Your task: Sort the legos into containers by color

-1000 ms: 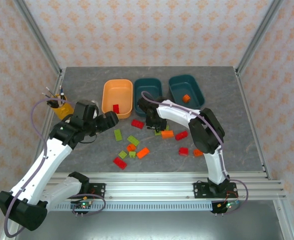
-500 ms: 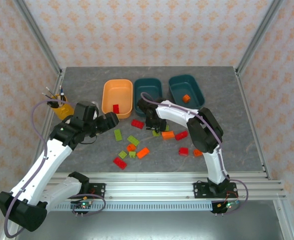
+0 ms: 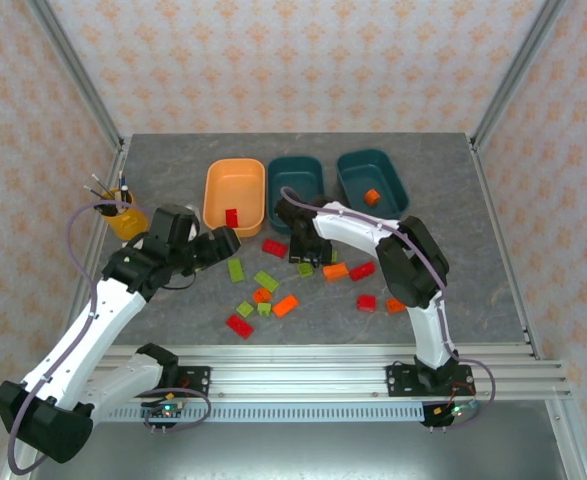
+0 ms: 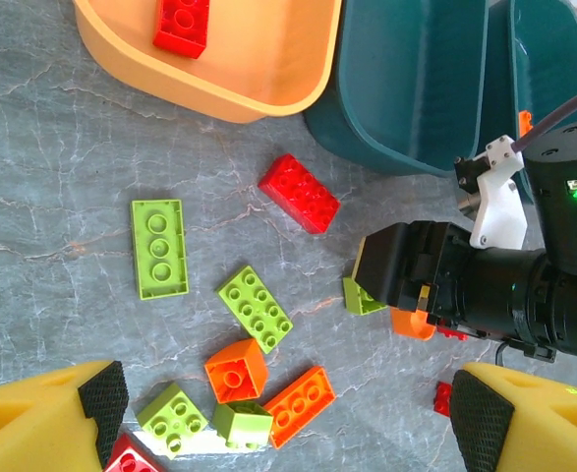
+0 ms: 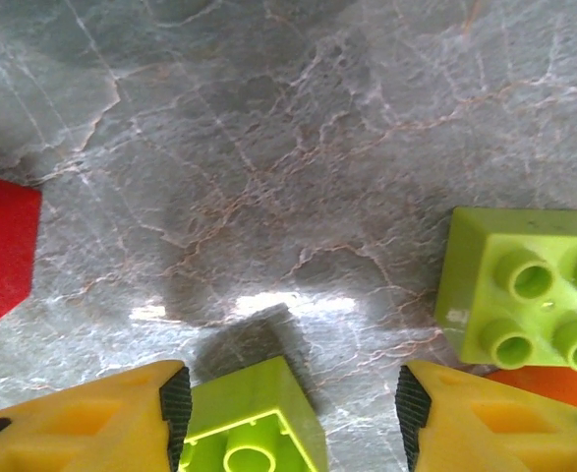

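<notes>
Lime green lego (image 5: 254, 428) sits on the table (image 5: 268, 147) between the right gripper (image 5: 290, 403) fingers, against one pad, clear of the other; jaws partly open, gripping nothing. Left gripper (image 4: 290, 405): wide open, empty.

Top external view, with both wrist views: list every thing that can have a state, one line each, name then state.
Light orange tub: holds one red brick.
Middle teal tub: no brick visible inside.
Right teal tub: holds one orange brick.
Left gripper: fingers open, holding nothing.
Right gripper: fingers open around a lime brick lying on the table.
Pen cup: upright.
</notes>
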